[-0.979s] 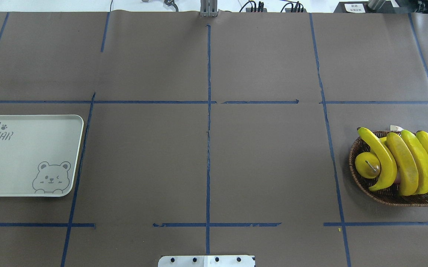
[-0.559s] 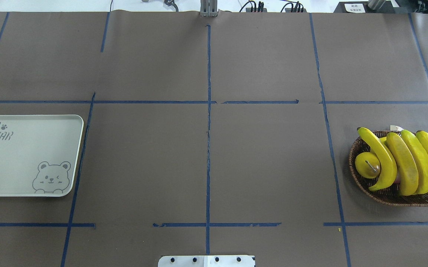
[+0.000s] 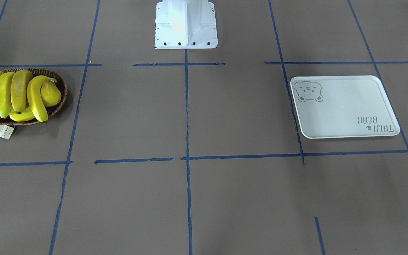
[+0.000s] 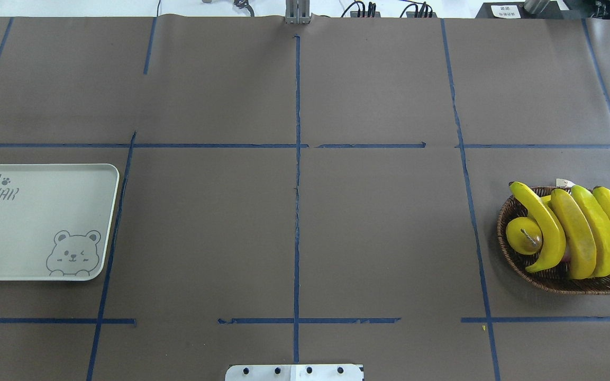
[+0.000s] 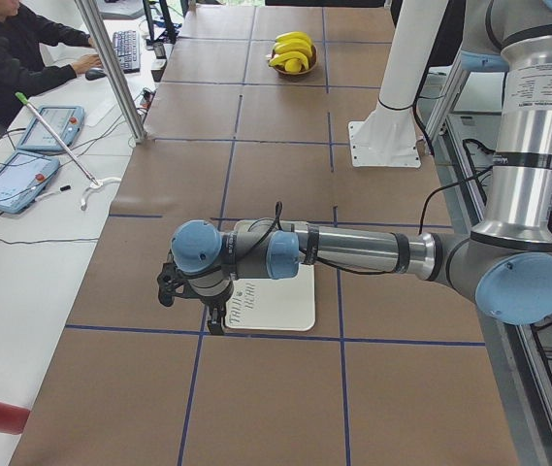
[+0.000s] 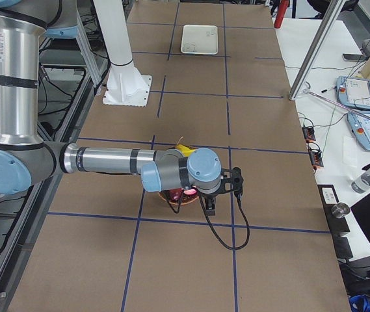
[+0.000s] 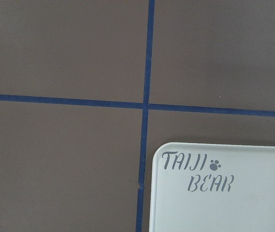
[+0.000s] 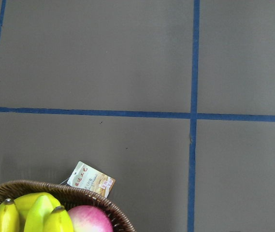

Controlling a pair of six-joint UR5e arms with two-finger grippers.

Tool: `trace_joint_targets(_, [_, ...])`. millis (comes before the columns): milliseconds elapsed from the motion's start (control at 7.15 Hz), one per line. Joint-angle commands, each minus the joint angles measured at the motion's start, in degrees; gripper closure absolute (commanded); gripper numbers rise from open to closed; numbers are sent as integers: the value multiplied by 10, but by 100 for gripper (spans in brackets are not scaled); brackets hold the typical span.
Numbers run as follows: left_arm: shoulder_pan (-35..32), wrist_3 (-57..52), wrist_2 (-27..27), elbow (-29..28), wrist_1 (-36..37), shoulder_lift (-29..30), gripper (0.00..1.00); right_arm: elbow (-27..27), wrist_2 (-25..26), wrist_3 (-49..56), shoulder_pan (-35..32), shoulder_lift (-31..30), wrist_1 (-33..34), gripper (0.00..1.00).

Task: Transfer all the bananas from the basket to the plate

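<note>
Several yellow bananas (image 4: 580, 238) lie side by side in the brown wicker basket (image 4: 558, 283) at the table's right end, seen also as bananas (image 3: 16, 90) in the front view. The white bear plate (image 4: 29, 227) sits at the left end with nothing on it. My left gripper (image 5: 194, 307) hangs above the plate's far corner; whether it is open I cannot tell. My right gripper (image 6: 225, 192) hovers by the basket (image 6: 181, 195), state unclear. The right wrist view catches the basket rim (image 8: 55, 189) and banana tips (image 8: 4, 217); the left wrist view shows the plate's lettered corner (image 7: 224, 193).
A yellow pear (image 4: 521, 235) and a pink-red apple (image 8: 89, 220) share the basket, and a paper tag (image 8: 90, 179) hangs off its rim. The white robot pedestal (image 3: 186, 24) stands mid-table on my side. A seated person (image 5: 14, 49) and tablets are beyond the far edge.
</note>
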State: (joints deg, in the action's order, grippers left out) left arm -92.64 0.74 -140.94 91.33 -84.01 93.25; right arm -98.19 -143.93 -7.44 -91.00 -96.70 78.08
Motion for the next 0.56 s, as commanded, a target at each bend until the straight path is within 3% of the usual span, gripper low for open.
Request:
trace_joint_targets(0, [-1,6,-4,7,0,0,0,-113,56,-112,51,-82,-40,1])
trace_joint_targets(420, [0,26,-16,54,-1,-40,0,-125,61,-173,134,-182,-204,1])
